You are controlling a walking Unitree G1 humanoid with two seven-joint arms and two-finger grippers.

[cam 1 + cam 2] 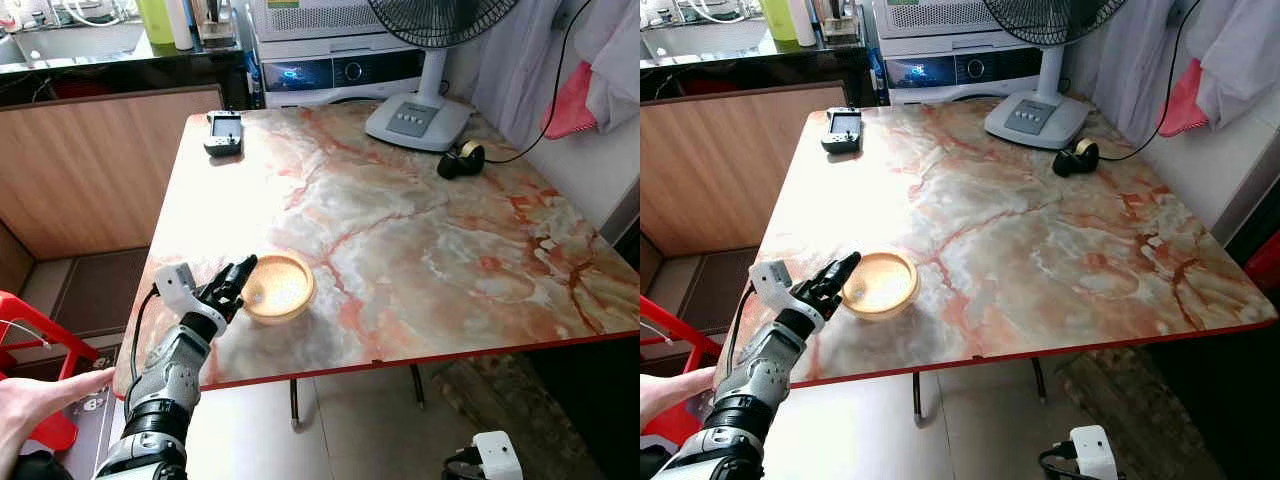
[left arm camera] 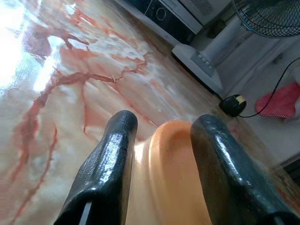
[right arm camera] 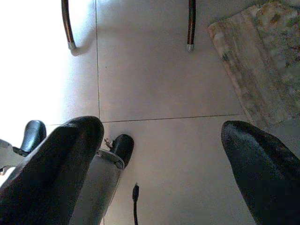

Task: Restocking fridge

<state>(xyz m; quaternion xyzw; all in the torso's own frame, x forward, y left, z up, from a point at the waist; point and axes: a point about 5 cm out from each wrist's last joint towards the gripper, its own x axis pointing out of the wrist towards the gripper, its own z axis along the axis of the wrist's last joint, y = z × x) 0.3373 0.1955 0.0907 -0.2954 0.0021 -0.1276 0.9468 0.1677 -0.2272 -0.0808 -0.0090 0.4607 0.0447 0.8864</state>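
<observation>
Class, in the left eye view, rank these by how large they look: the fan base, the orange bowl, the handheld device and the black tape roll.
1. Fan base
2. Orange bowl, which lies nearer the camera, so its place against the fan base is unsure
3. Handheld device
4. Black tape roll, close to the device in apparent size

no text, label or number can be read anywhere.

Bright daylight, glare on glossy marble table [image 1: 400, 250], blown-out floor [image 3: 33, 56], close pincer fingers [image 2: 108, 168] soft
</observation>
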